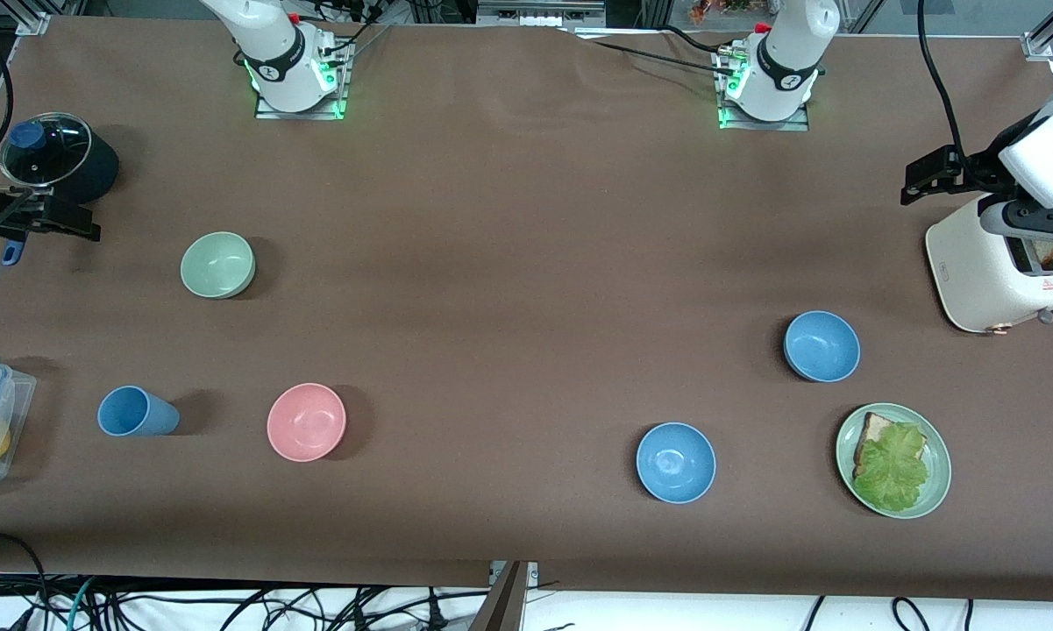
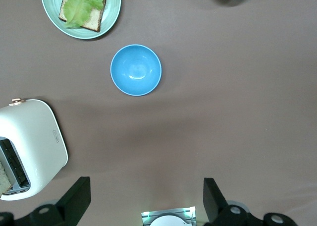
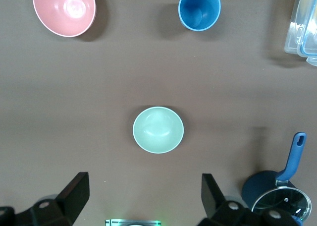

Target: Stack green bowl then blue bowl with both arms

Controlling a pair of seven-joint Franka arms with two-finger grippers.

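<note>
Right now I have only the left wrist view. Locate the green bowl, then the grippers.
Observer: The green bowl sits toward the right arm's end of the table, farther from the front camera than the pink bowl.
Operator: Now the grippers.
Observer: The right gripper hangs open and empty by the lidded pot.
Operator: And mine.
Observer: Seen from the front, the left gripper hangs open beside the toaster, away from the blue bowl.

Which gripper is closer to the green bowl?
The right. The right gripper hangs open near the pot, at the green bowl's end of the table. The left gripper hangs open by the toaster at the table's left-arm end.
</note>
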